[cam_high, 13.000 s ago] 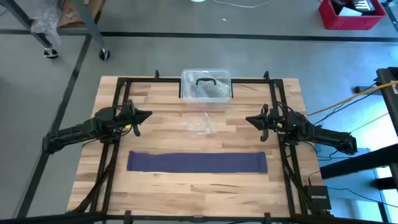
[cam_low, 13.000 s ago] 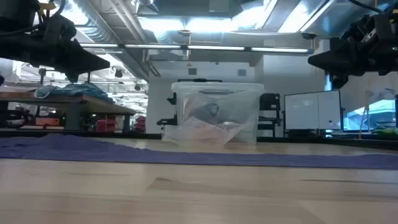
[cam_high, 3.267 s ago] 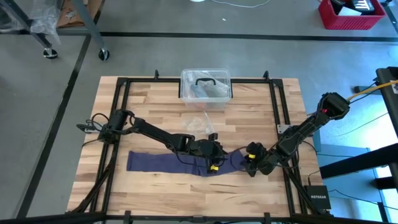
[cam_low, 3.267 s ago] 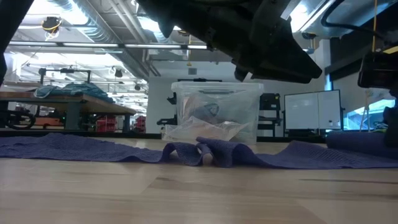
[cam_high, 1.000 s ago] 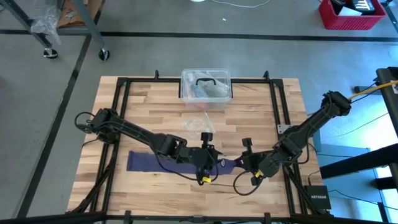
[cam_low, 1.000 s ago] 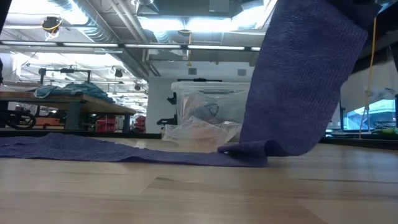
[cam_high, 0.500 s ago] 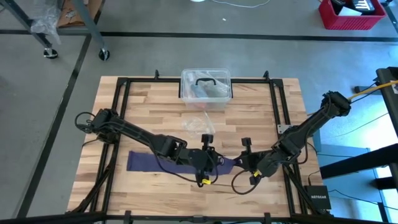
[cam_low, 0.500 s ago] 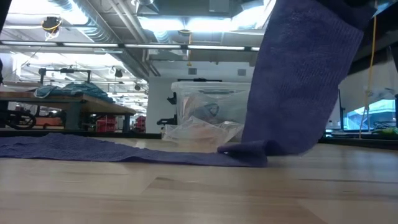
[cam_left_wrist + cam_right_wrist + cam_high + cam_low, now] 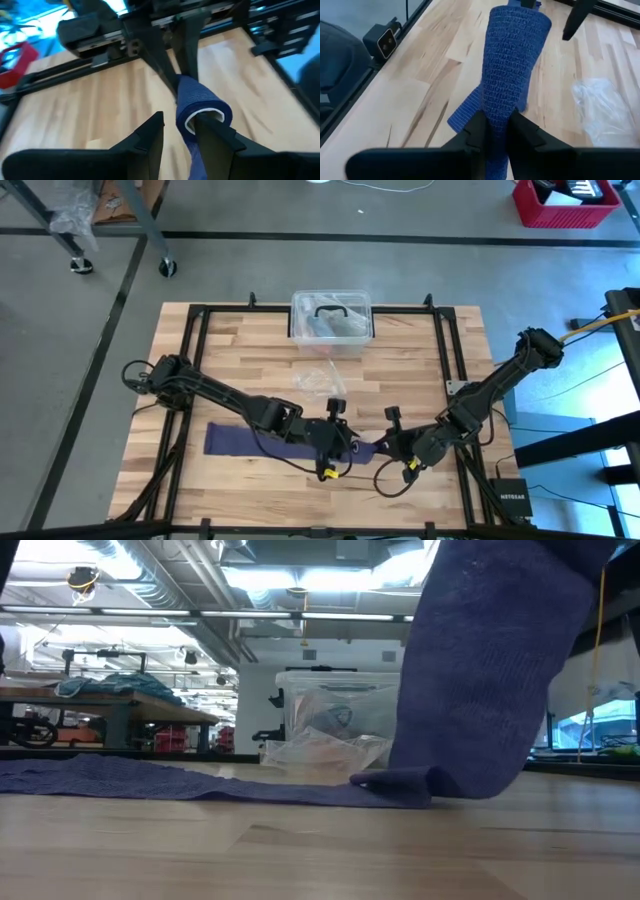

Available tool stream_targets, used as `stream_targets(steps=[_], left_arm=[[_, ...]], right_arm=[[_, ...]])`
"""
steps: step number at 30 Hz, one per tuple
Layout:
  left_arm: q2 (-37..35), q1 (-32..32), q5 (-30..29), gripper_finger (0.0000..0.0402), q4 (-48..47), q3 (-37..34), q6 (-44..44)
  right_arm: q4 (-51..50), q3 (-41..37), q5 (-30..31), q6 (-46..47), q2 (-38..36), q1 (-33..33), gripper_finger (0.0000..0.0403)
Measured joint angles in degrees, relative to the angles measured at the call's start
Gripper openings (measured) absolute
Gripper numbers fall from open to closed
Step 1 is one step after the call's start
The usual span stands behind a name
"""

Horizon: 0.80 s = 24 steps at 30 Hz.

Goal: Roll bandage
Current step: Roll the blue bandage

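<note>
Near table front, right gripper (image 9: pixel 492 131) clamped on bandage (image 9: pixel 512 65), left gripper (image 9: pixel 179 131) fingers apart, bandage looped over one.

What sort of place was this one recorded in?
Probably a robotics lab or workshop: a wooden table on a taped concrete floor, exposed ceiling ducts and strip lights overhead, workbenches behind.

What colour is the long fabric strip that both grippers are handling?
Dark navy-purple bandage, with a fine woven grid; clearest in the right wrist view.

Left hand (image 9: pixel 341 448) meets right hand (image 9: pixel 385 446) (both raised).
</note>
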Motion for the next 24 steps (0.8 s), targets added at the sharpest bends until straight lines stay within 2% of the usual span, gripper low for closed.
stream_targets(steps=[9, 12, 15, 18, 20, 24], left_arm=[[1.3, 0.9, 1.2, 0.0102, 1.3, 0.0, 0.1], [1.4, 1.2, 1.4, 0.0074, 0.9, 0.0, 0.2], [1.4, 1.3, 1.2, 0.0022, 0.7, 0.0, 0.6], [1.4, 0.8, 0.6, 0.0012, 1.3, -0.1, 1.7], [1.4, 0.7, -0.1, 0.001, 1.4, 0.4, 1.8], [1.5, -0.4, -3.4, 0.0006, 0.6, 3.1, 2.6]], right_arm=[[0.7, -0.1, 0.1, 1.3, 0.0, 0.0, 0.0053], [0.5, -0.1, 0.2, 4.5, 0.0, 0.0, 0.0056], [0.7, -0.1, -1.6, 9.3, 0.0, -0.1, 0.0068], [0.7, 0.0, -1.8, 10.5, 0.0, -0.3, 0.0087], [-1.9, 1.5, -2.7, 11.9, -0.7, -0.4, 0.0101], [-14.1, 8.6, -3.3, 18.1, -2.6, 0.4, 0.013]])
